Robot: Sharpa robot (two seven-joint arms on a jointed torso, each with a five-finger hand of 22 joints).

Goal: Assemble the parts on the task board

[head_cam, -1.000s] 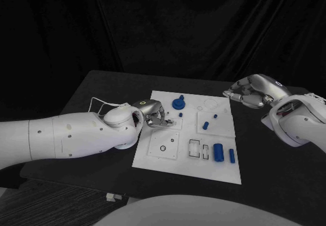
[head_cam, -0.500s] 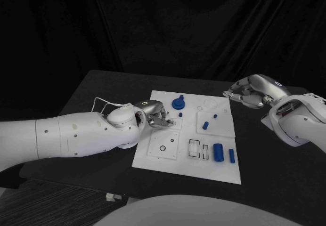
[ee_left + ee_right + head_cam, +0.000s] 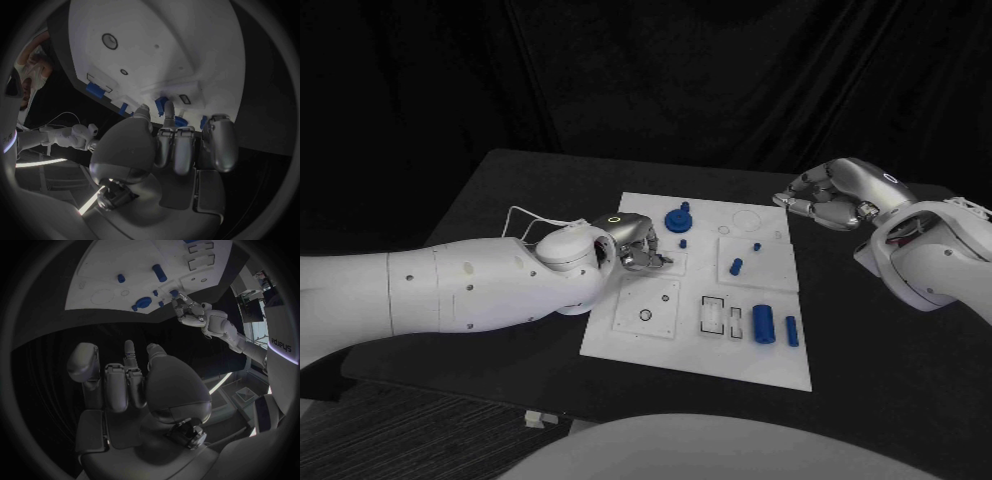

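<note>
The white task board lies in the middle of the black table. My left hand hovers over the board's left middle, fingers curled, and pinches a small blue part at its fingertips; the right wrist view shows that part too. A blue round knob stands just beyond the hand. A short blue cylinder and a tiny peg sit mid-board. My right hand hangs off the board's far right corner, fingers curled in and holding nothing.
A larger blue cylinder and a slim blue bar lie near the board's front right, beside two rectangular slots. A small ring hole marks the front left. Bare black table surrounds the board.
My left hand has crept slightly farther over the board toward the knob. The right hand has stayed where it was.
</note>
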